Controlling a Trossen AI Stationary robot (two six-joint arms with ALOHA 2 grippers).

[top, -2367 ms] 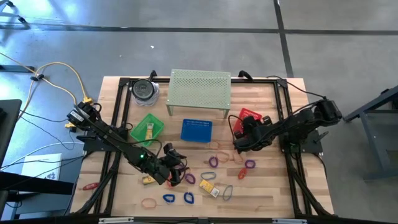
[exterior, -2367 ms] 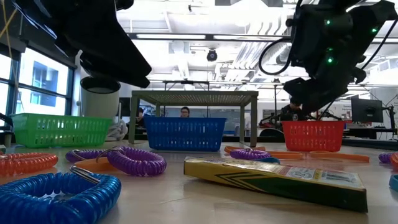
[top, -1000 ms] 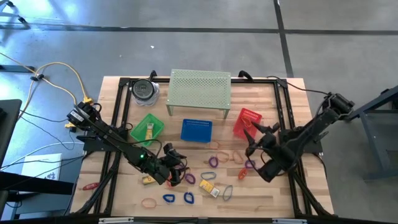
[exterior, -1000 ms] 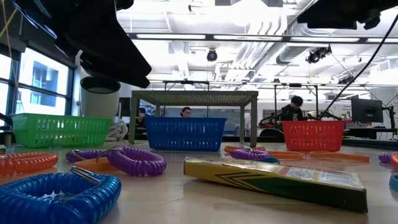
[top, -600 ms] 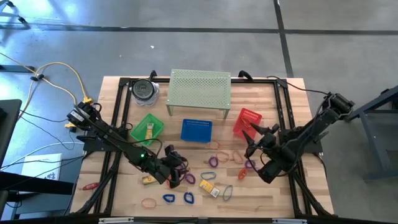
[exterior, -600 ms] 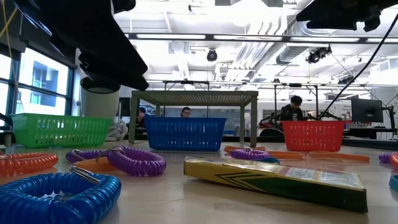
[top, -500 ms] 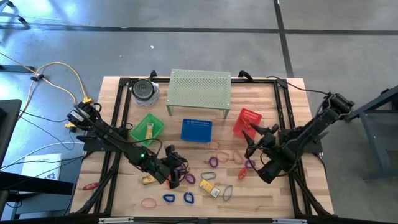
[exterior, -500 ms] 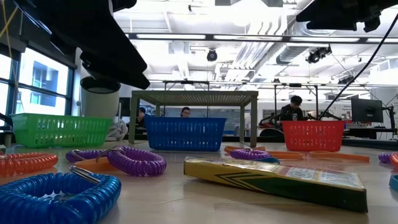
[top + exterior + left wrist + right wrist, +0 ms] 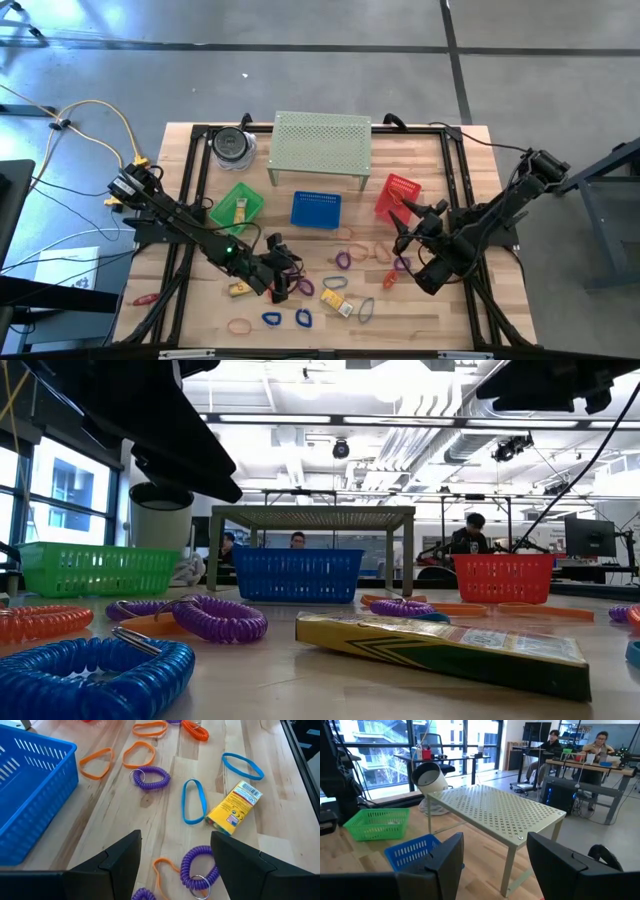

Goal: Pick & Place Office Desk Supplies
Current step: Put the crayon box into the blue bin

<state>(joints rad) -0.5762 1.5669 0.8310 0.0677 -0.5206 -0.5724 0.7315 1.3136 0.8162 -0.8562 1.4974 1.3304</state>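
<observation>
Purple coil loop (image 9: pixel 200 865) sits between the left gripper's (image 9: pixel 172 857) spread fingers — right gripper (image 9: pixel 492 855) open too, raised, empty.

The yellow box (image 9: pixel 234 811) carries a white printed label, but its lettering is too small to read.

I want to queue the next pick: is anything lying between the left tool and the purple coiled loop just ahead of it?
Nothing visible does. The left tool is open over bare wooden tabletop, and the purple coiled plastic loop with a metal ring lies right between its fingers. A thin orange rubber band lies just beside the loop, close enough to get caught.
</observation>
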